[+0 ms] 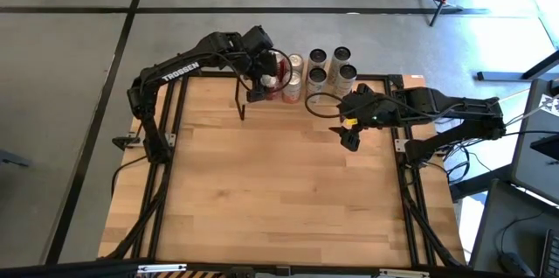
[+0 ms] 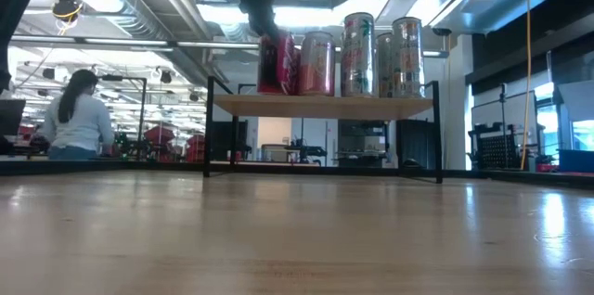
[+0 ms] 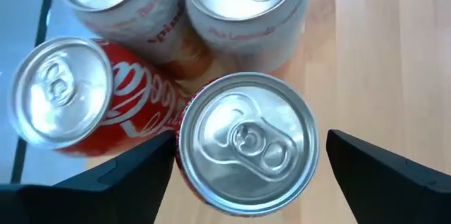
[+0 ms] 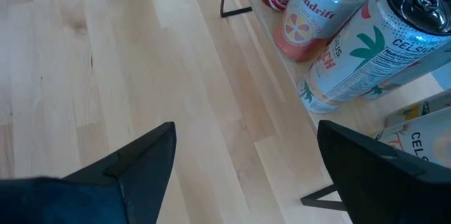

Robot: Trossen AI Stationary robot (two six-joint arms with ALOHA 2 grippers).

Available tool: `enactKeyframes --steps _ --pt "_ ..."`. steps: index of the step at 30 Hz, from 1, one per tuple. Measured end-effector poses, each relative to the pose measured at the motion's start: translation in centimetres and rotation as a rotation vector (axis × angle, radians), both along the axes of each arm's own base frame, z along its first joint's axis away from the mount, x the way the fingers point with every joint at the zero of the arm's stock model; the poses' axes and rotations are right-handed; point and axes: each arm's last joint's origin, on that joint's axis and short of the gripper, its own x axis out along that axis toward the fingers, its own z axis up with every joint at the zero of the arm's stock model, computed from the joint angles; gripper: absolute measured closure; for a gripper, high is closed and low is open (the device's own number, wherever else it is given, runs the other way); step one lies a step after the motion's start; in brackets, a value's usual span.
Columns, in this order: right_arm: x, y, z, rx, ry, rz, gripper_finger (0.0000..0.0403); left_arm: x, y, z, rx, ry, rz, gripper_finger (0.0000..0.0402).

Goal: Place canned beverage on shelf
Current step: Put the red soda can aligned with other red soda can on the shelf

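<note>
The shelf (image 2: 325, 105) stands at the table's far edge with several cans upright on its top board. My left gripper (image 1: 265, 79) hangs over the shelf's left end, open. Its fingers stand on either side of a red can (image 3: 246, 143), which rests with its bottom on the board (image 2: 276, 65). A second red cola can (image 3: 91, 104) and two pink cans (image 3: 243, 13) stand close around it. My right gripper (image 1: 349, 134) waits open over the bare table in front of the shelf's right end (image 4: 243, 139). My left gripper comes at the red can from above, slanting down, one finger on each side of its top. A gap shows between one finger (image 3: 373, 171) and the can's rim. Whether the other finger (image 3: 134, 171) touches the can's wall I cannot tell.
Tall white-and-teal cans (image 1: 330, 64) fill the shelf's right part, also seen as tall cans (image 4: 380, 48) in the right wrist view. The wooden tabletop (image 1: 279, 182) spreads out toward the near edge. A seated person (image 2: 79, 119) shows in the room beyond.
</note>
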Motion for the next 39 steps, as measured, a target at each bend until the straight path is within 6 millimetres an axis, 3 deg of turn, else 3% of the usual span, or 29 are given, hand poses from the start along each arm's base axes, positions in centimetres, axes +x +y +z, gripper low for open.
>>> enactKeyframes --steps 15,26,36,39 --pt "0.0 0.0 0.0 0.000 0.000 0.001 0.0070 -0.2 -0.1 0.0 0.147 0.099 0.069 0.0047" --pt "0.2 0.1 0.1 0.003 -0.021 0.011 0.0070 -0.4 -0.1 0.3 0.351 0.198 0.189 0.0046" --pt "0.7 0.1 -0.3 0.009 0.005 0.028 0.0070 0.0 -1.5 0.2 0.332 0.208 0.159 0.0046" --pt "0.9 0.1 -0.5 0.007 0.017 0.031 0.0070 -0.5 -2.3 0.8 0.207 0.131 0.156 0.0046"
